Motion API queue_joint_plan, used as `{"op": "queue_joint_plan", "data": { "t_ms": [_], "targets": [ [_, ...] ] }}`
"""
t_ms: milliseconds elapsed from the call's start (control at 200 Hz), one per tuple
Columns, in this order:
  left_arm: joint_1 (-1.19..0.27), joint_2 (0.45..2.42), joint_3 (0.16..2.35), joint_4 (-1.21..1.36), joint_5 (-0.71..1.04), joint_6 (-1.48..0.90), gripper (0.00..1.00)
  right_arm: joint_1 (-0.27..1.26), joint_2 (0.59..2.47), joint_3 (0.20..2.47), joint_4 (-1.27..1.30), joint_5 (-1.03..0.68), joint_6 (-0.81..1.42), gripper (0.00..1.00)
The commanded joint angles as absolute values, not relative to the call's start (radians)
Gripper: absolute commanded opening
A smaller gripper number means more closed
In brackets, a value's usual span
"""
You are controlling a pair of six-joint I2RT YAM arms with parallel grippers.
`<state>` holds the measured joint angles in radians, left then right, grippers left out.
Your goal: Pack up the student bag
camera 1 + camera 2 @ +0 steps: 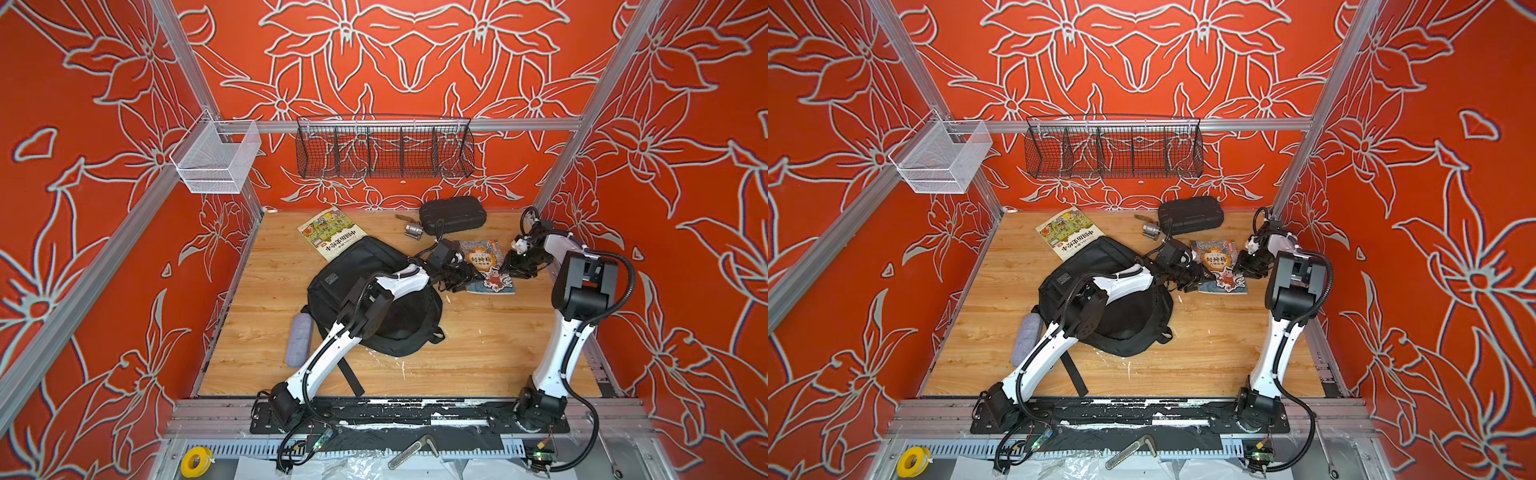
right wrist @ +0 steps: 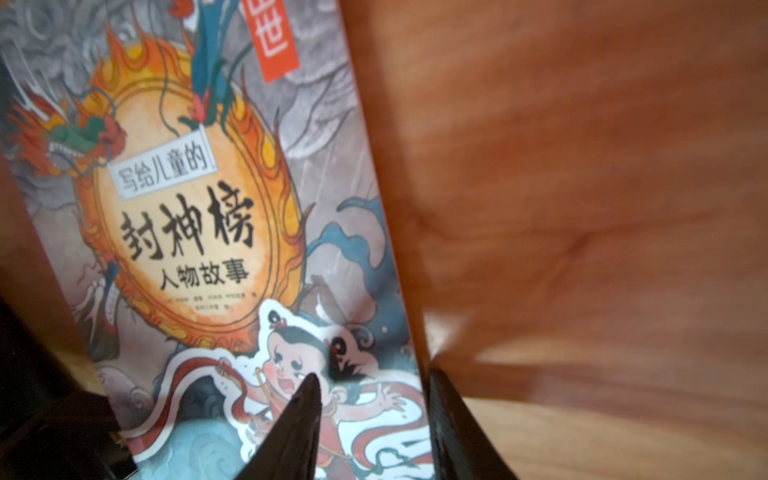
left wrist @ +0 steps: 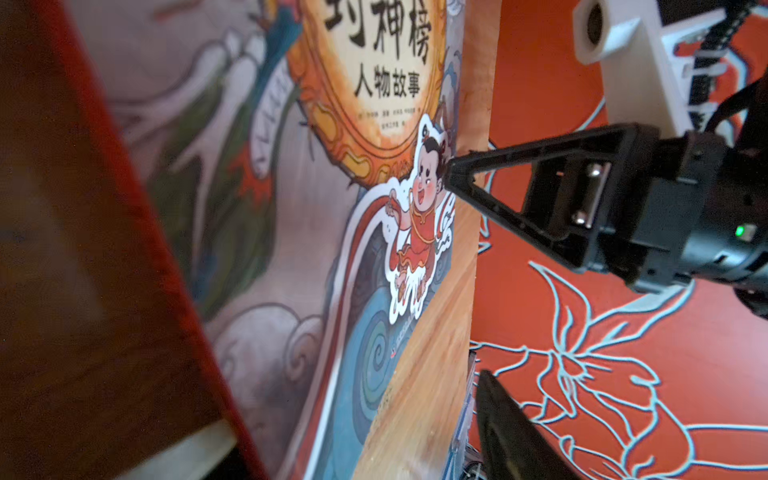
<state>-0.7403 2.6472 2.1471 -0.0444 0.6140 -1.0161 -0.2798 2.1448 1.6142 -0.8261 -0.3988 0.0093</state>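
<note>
The student bag (image 1: 374, 291) lies flat on the worktop (image 1: 478, 345), front pocket and label patch up, in both top views. The left arm crosses over it and hides much of its middle; one strap trails from under the arm toward the front edge of the worktop.

Landmark: the illustrated storybook (image 1: 488, 266) lying just beside the bag, on the side toward the right arm.

Left claw (image 1: 459, 281): at the book's edge nearest the bag. In the top views it is a dark mass against the cover and the jaws cannot be separated. In the left wrist view one finger shows only as a dark tip (image 3: 511, 436) cut off by the frame. Whether it grips the book cannot be told.

Right claw (image 1: 513, 268): at the opposite edge of the book. The right wrist view shows its jaws partly apart and straddling that edge, one fingertip (image 2: 307, 399) over the cover's child figure, the other off the book over bare wood. Contact appears likely, but a closed hold is not confirmed; the book's underside is out of sight.

Behind the book, toward the back wall, sit a black hard case (image 1: 452, 215) and a small metal item (image 1: 412, 230), too small to identify. A second book (image 1: 328, 232) lies beyond the bag, one corner tucked beneath it. A grey pouch (image 1: 299, 340) lies on the bag's far side from the storybook.
</note>
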Motion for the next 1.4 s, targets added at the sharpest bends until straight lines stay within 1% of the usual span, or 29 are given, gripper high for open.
{"op": "queue_joint_plan", "data": {
  "t_ms": [0, 75, 100, 135, 180, 290, 410, 515, 620, 656, 706, 726, 816, 996, 1086, 1206, 1291, 1396],
  "targets": [
    [-0.732, 2.668, 2.106, -0.179, 0.607, -0.964, 0.32, -0.273, 2.129, 1.536, -0.868, -0.405, 0.011, 0.44],
    [-0.731, 2.639, 2.116, -0.222, 0.593, -0.903, 0.13, -0.272, 2.066, 1.484, -0.800, -0.423, 0.022, 0.46],
    [-0.730, 2.629, 2.123, -0.238, 0.594, -0.874, 0.09, -0.272, 2.050, 1.476, -0.787, -0.420, 0.024, 0.47],
    [-0.729, 2.614, 2.138, -0.273, 0.585, -0.831, 0.04, -0.272, 2.014, 1.462, -0.759, -0.421, 0.021, 0.50],
    [-0.730, 2.591, 2.152, -0.320, 0.571, -0.767, 0.00, -0.273, 1.967, 1.442, -0.720, -0.414, 0.023, 0.54],
    [-0.735, 2.502, 2.154, -0.398, 0.526, -0.594, 0.00, -0.272, 1.835, 1.385, -0.609, -0.414, 0.001, 0.59],
    [-0.745, 2.392, 2.154, -0.507, 0.461, -0.390, 0.00, -0.272, 1.674, 1.317, -0.467, -0.449, -0.056, 0.63],
    [-0.746, 2.293, 2.151, -0.606, 0.420, -0.218, 0.00, -0.273, 1.539, 1.232, -0.317, -0.556, -0.138, 0.65],
    [-0.746, 2.192, 2.130, -0.699, 0.410, -0.051, 0.00, -0.270, 1.425, 1.145, -0.174, -0.681, -0.205, 0.70],
    [-0.746, 2.156, 2.112, -0.726, 0.407, 0.005, 0.00, -0.268, 1.395, 1.127, -0.149, -0.719, -0.226, 0.73],
    [-0.746, 2.107, 2.082, -0.765, 0.412, 0.086, 0.00, -0.265, 1.361, 1.110, -0.127, -0.769, -0.250, 0.80],
    [-0.746, 2.090, 2.071, -0.780, 0.406, 0.118, 0.00, -0.263, 1.351, 1.109, -0.124, -0.786, -0.263, 0.81],
    [-0.746, 2.019, 2.020, -0.845, 0.370, 0.240, 0.00, -0.255, 1.319, 1.133, -0.184, -0.833, -0.340, 0.84],
    [-0.747, 1.897, 1.908, -0.912, 0.286, 0.414, 0.00, -0.248, 1.264, 1.171, -0.295, -0.921, -0.451, 0.84],
    [-0.746, 1.843, 1.852, -0.901, 0.245, 0.468, 0.00, -0.239, 1.252, 1.191, -0.374, -1.004, -0.521, 0.85],
    [-0.746, 1.793, 1.808, -0.878, 0.236, 0.533, 0.00, -0.204, 1.270, 1.230, -0.555, -1.116, -0.682, 0.84],
    [-0.746, 1.766, 1.791, -0.868, 0.241, 0.578, 0.00, -0.180, 1.313, 1.287, -0.738, -1.140, -0.805, 0.82],
    [-0.747, 1.744, 1.786, -0.853, 0.235, 0.615, 0.00, -0.173, 1.345, 1.308, -0.841, -1.185, -0.857, 0.81]
  ]
}}
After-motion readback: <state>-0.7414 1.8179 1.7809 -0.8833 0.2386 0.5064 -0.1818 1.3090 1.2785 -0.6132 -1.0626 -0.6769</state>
